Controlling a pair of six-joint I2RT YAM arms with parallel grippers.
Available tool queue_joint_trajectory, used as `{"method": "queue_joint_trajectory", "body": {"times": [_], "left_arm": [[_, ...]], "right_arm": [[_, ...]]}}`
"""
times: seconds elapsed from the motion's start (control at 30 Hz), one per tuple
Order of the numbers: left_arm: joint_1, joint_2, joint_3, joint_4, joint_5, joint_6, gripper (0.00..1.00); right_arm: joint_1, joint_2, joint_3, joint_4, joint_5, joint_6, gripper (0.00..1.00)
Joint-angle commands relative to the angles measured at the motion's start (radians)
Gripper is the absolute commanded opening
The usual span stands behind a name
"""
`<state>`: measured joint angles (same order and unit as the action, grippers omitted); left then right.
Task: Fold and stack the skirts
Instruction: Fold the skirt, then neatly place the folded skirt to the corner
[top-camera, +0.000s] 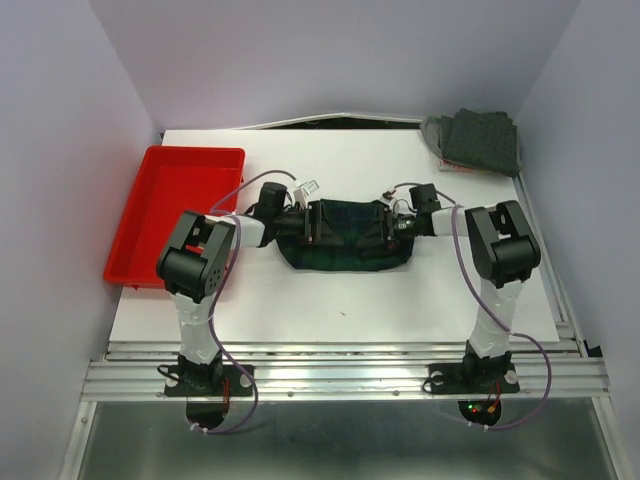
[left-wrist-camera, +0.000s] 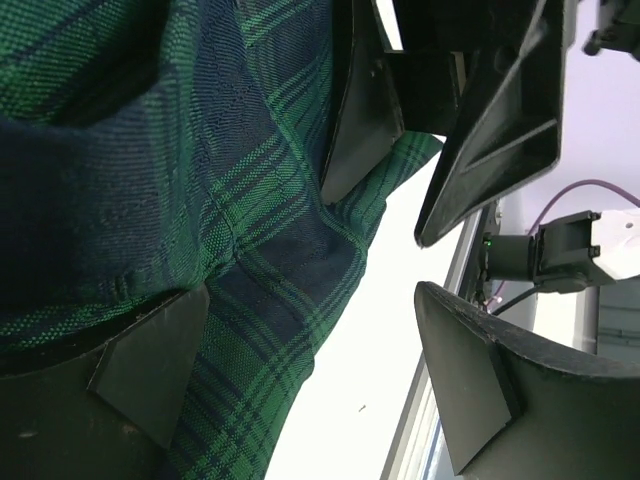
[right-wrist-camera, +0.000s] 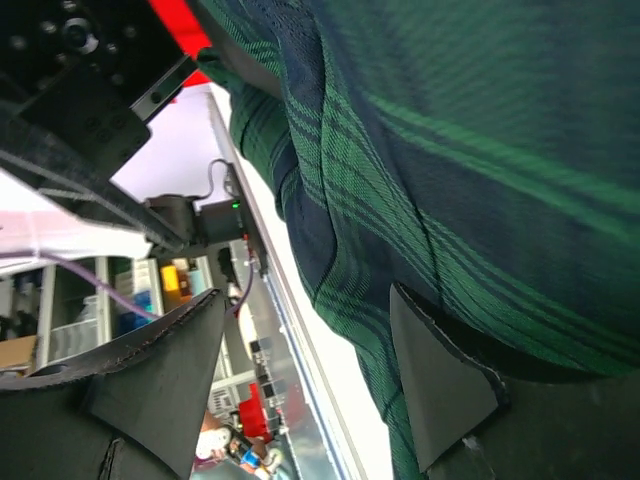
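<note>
The dark green-navy plaid skirt (top-camera: 345, 245) lies bunched in the middle of the white table (top-camera: 300, 300). My left gripper (top-camera: 313, 222) rests over its left end and my right gripper (top-camera: 385, 226) over its right end, facing each other. In the left wrist view the left gripper (left-wrist-camera: 310, 375) is open, with plaid cloth (left-wrist-camera: 150, 150) against one finger (left-wrist-camera: 150, 370) and bare table beside the other. The right gripper (right-wrist-camera: 300, 385) is open too, the plaid (right-wrist-camera: 480, 150) lying along its inner finger (right-wrist-camera: 440, 385). A folded dark charcoal skirt (top-camera: 480, 140) sits at the back right corner.
A red tray (top-camera: 180, 205) stands on the table's left side, close to the left arm's elbow. The metal rail (top-camera: 340, 365) runs along the near edge. Walls close in on both sides and the back.
</note>
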<state>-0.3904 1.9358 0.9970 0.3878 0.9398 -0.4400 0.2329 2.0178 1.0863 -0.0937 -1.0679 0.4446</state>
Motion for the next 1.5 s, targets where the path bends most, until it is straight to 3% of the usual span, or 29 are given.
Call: {"method": "queue_joint_trajectory", "body": {"times": [0.0,0.13,0.3,0.5,0.63,0.8,0.9,0.97,1.1,1.13,1.17,1.27,1.33,1.47], "left_arm": [[0.013,0.057,-0.040,-0.053,-0.096,0.030,0.99],[0.016,-0.006,-0.046,-0.098,-0.076,0.115,0.99],[0.005,-0.191,-0.060,-0.125,-0.042,0.205,0.98],[-0.039,-0.331,0.078,-0.230,-0.109,0.285,0.95],[-0.054,-0.313,0.158,-0.210,-0.108,0.239,0.83],[-0.054,-0.183,0.195,-0.075,-0.087,0.101,0.76],[-0.057,-0.114,0.247,-0.078,-0.104,0.125,0.69],[-0.067,-0.107,0.284,-0.128,-0.168,0.197,0.71],[-0.137,-0.165,0.351,-0.337,-0.356,0.502,0.78],[-0.183,-0.197,0.348,-0.381,-0.448,0.623,0.81],[-0.209,-0.213,0.348,-0.382,-0.449,0.682,0.82],[-0.334,-0.256,0.310,-0.447,-0.661,0.881,0.86],[-0.402,-0.268,0.287,-0.455,-0.726,0.955,0.87],[-0.557,-0.241,0.230,-0.458,-0.883,1.089,0.89]], "right_arm": [[-0.076,0.087,-0.092,-0.023,0.140,-0.043,0.73],[-0.101,0.038,-0.098,-0.069,0.103,-0.115,0.72],[-0.101,-0.094,0.019,-0.192,0.025,-0.152,0.71],[-0.101,-0.214,0.142,-0.216,0.080,-0.119,0.71],[-0.101,-0.258,0.149,-0.212,0.152,-0.107,0.71],[-0.101,-0.271,0.112,-0.215,0.193,-0.115,0.71],[-0.101,-0.294,0.101,-0.267,0.275,-0.147,0.73],[-0.122,-0.320,0.081,-0.300,0.327,-0.142,0.76],[-0.214,-0.405,-0.008,-0.317,0.391,-0.060,0.78],[-0.255,-0.433,-0.040,-0.320,0.393,-0.038,0.78],[-0.273,-0.445,-0.054,-0.321,0.393,-0.038,0.79],[-0.306,-0.458,-0.092,-0.342,0.381,0.015,0.82],[-0.319,-0.450,-0.109,-0.345,0.361,0.038,0.83],[-0.340,-0.412,-0.146,-0.340,0.319,0.062,1.00]]}}
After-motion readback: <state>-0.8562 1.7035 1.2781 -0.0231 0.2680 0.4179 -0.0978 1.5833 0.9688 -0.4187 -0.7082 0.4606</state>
